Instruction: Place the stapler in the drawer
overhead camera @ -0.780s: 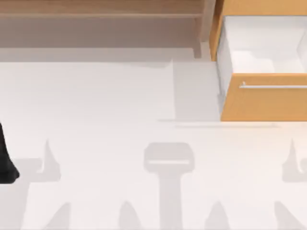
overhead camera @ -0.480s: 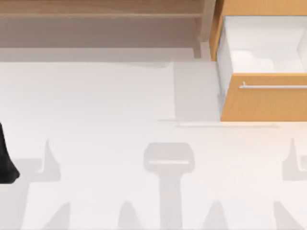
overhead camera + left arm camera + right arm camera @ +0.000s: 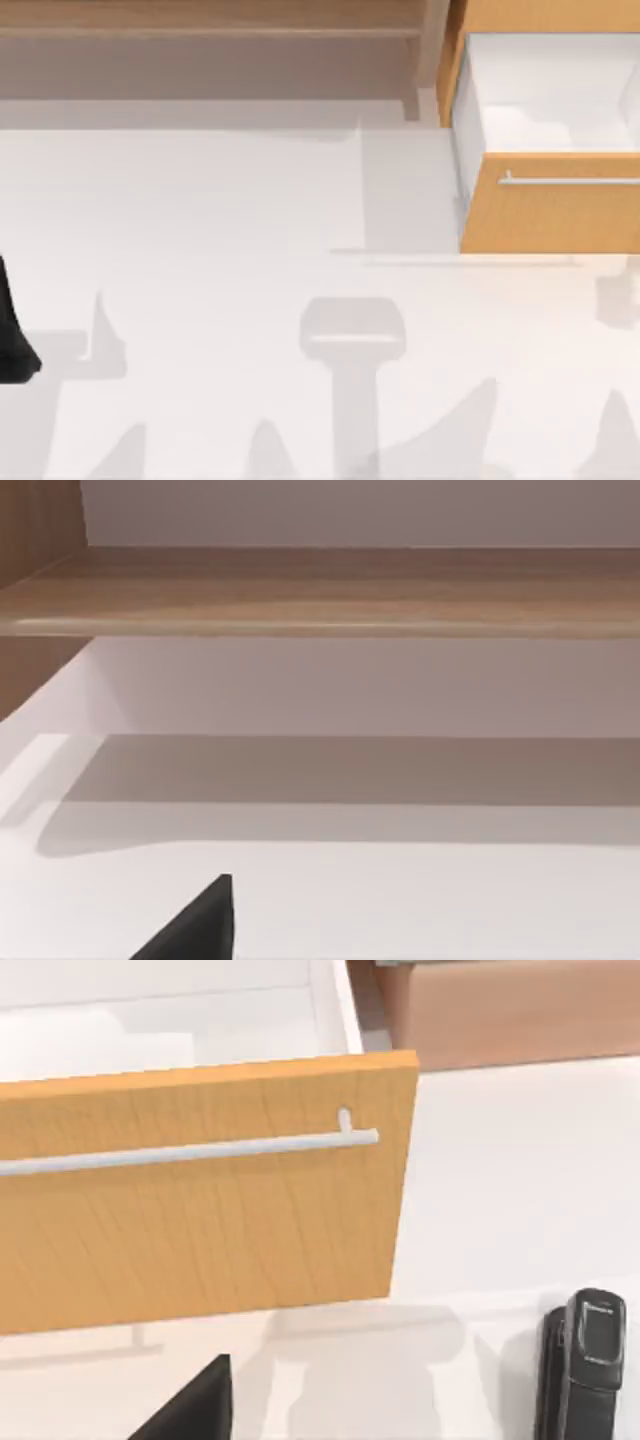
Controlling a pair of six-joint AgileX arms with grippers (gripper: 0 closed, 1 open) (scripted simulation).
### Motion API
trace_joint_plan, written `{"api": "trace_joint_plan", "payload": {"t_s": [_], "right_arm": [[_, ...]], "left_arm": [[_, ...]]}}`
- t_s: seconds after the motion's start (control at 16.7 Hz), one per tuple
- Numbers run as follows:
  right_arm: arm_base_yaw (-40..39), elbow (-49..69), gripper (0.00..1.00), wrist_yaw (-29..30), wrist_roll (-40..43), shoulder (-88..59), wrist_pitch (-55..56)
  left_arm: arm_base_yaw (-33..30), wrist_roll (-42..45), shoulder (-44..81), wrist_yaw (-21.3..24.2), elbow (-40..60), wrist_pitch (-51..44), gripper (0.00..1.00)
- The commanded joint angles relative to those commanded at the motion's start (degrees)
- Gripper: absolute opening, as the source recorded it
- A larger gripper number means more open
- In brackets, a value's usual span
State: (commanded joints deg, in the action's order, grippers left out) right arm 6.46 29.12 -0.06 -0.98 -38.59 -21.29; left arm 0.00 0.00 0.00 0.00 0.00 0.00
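Right hand has moved, facing the drawer and stapler.

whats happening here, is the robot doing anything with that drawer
Nothing is being held right now. The drawer stands pulled open at the table's far right, its white inside showing behind the orange-tan front and silver bar handle. The stapler lies on the white table, outside the drawer and apart from its front, seen in the right wrist view. The left arm sits at the table's left edge. A pale wooden shelf runs along the back.
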Motion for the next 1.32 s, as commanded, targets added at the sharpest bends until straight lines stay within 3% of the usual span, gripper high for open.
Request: {"api": "trace_joint_plan", "payload": {"t_s": [0.36,0.66,0.96,1.32], "right_arm": [[5.44,23.34,1.00,0.82,-0.38,-37.14,-18.10],[9.20,39.77,1.00,0.87,-1.08,-59.76,-30.05],[11.24,49.59,1.00,0.12,-1.67,-71.95,-36.23],[11.09,50.35,1.00,0.03,-1.70,-72.86,-36.61]], "left_arm": [[0.00,0.00,0.00,0.00,0.00,0.00,1.00],[0.00,0.00,0.00,0.00,0.00,0.00,1.00],[0.00,0.00,0.00,0.00,0.00,0.00,1.00],[0.00,0.00,0.00,0.00,0.00,0.00,1.00]]}}
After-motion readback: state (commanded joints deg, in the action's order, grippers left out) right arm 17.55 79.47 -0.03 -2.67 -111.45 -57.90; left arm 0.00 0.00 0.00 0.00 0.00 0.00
